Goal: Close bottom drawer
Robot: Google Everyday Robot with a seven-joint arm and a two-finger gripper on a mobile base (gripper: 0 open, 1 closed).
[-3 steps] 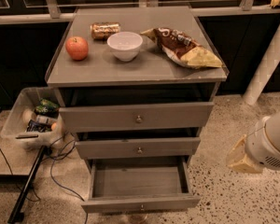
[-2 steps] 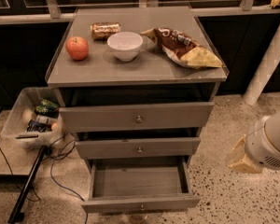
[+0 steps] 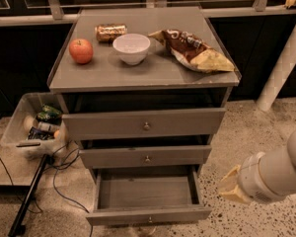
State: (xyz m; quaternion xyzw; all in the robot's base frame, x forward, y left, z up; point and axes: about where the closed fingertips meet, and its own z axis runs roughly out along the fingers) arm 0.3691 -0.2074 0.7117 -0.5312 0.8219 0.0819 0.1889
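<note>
The bottom drawer (image 3: 148, 214) of the grey cabinet stands pulled out, its shallow grey box open and empty, its slim front panel near the lower edge of the camera view. Its small knob (image 3: 149, 220) is just visible. The middle drawer (image 3: 146, 157) and top drawer (image 3: 144, 124) above it are pushed in. My gripper (image 3: 229, 185) shows at the lower right as a yellowish tip on the white arm (image 3: 278, 173), to the right of the open drawer and apart from it.
On the cabinet top (image 3: 153, 73) lie an apple (image 3: 81, 50), a drink can (image 3: 111, 32), a white bowl (image 3: 131, 48) and a chip bag (image 3: 195, 49). A clear bin (image 3: 35, 126) of items and black cables (image 3: 56, 181) sit on the floor at left. A white post (image 3: 285, 58) stands at right.
</note>
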